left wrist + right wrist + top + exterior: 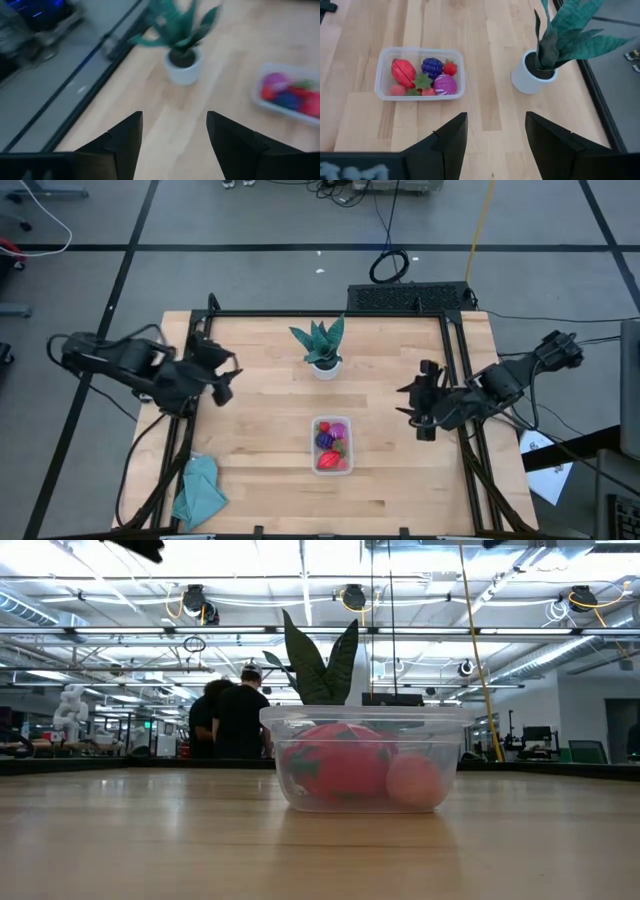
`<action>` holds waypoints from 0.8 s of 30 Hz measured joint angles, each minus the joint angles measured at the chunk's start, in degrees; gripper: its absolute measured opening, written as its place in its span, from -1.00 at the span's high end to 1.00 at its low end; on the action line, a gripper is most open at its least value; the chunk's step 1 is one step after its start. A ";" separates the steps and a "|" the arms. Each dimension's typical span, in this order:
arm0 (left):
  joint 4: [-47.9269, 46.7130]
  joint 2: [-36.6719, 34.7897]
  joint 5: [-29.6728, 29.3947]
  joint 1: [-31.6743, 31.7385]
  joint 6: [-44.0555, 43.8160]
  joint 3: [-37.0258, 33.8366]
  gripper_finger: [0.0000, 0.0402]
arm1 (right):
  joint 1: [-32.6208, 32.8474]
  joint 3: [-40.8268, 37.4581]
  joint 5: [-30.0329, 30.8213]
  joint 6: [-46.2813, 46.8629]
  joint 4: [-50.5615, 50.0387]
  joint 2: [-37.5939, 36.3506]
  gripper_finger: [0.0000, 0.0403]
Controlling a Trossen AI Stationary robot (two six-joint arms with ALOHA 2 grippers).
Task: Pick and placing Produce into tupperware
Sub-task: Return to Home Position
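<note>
- While the fruit sits inside the clear container in the middle of the table, both claws hold nothing.
- Left claw: fingers apart, above the left side.
- Right claw: fingers apart, above the right side.

Tupperware — clear, rectangular, rounded corners, open-topped, upright on the wooden table, about midway between its sides. Produce all inside it. Large red strawberry at one end, pale pink piece beside it; dark purple piece mid-box; magenta piece and small red strawberry at the other end — green leaf top between.
</note>
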 joint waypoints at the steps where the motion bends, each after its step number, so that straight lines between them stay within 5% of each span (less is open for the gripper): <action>1: 1.01 -1.11 0.80 -0.83 1.16 0.00 -0.12 | 0.00 -1.75 -0.13 0.00 1.22 -1.10 0.05; 11: 3.26 -4.09 0.44 -8.40 1.31 -2.90 -0.12 | 0.44 -15.99 -7.40 -1.00 12.50 -12.48 0.05; 16: 8.70 -7.19 -5.23 -12.66 -0.18 -10.82 -0.12 | 0.59 -20.62 -7.62 -2.04 16.28 -18.26 0.05; 24: 20.87 -19.67 -5.89 -17.09 1.97 -24.85 -0.12 | 0.57 -25.64 -7.52 -4.48 18.42 -28.11 0.05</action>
